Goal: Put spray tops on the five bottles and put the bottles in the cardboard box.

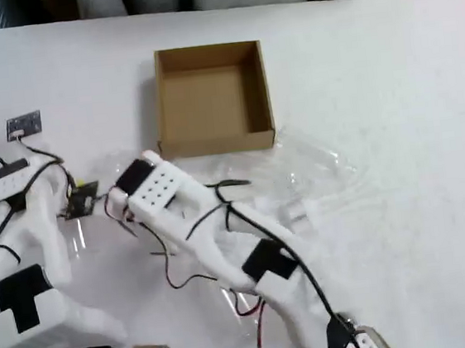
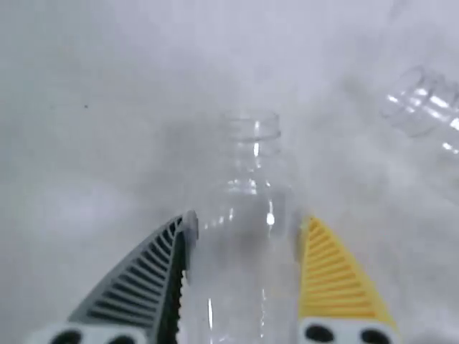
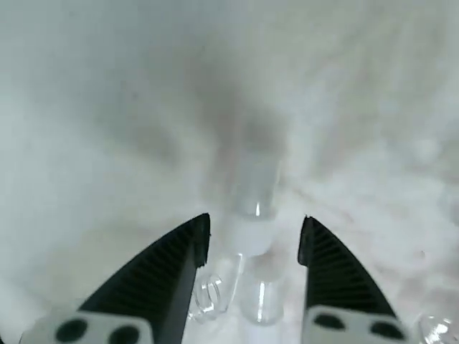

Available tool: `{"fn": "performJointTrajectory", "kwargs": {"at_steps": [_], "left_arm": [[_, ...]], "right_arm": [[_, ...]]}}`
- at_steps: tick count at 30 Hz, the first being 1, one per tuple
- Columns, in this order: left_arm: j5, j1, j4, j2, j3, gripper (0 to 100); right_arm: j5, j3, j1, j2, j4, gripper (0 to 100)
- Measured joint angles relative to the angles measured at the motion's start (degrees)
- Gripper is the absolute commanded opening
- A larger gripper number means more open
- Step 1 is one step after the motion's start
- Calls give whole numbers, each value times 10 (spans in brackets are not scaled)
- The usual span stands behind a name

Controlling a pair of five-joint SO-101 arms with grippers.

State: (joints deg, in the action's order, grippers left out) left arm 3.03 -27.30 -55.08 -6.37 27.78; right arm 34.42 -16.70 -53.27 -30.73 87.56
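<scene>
Near-left of the cardboard box (image 1: 217,145), both arms meet low over the white table (image 1: 389,83).

- left gripper (image 2: 247,221): grey and yellow fingers pressed onto the sides of a clear bottle (image 2: 251,179). The bottle lies lengthwise between them with its open threaded neck pointing away from the wrist. No spray top on it.
- right gripper (image 3: 255,220): black fingers spread, nothing pinched. A clear blurred piece (image 3: 257,193) sits in the gap without touching either finger. It's probably a spray top, can't tell for sure.
- second bottle (image 2: 423,107): lies uncapped on the table, apart from the held one, off its yellow-finger side.
- right of the box there's more clear plastic, hard to separate. A small whitish piece (image 1: 295,215) lies near it; it may be a spray top, can't confirm.
- the box is open and has nothing in it.

Step in hand, as I read it: first bottle gripped and presented for capping. No bottle is capped or boxed, so the task is barely started.

Next move needs the right arm to fetch a spray top, since it holds none. It then lines the top up with the neck and seats it while the left grip holds firm. The slick clear plastic could twist in the fingers.
</scene>
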Motion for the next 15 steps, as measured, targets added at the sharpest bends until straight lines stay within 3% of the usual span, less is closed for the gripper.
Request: {"fn": "performJointTrajectory", "kwargs": {"at_steps": [15], "left_arm": [[-1, -3, 2, -1, 0, 27]], "right_arm": [[19, -15, 9, -56, -11, 176]]}}
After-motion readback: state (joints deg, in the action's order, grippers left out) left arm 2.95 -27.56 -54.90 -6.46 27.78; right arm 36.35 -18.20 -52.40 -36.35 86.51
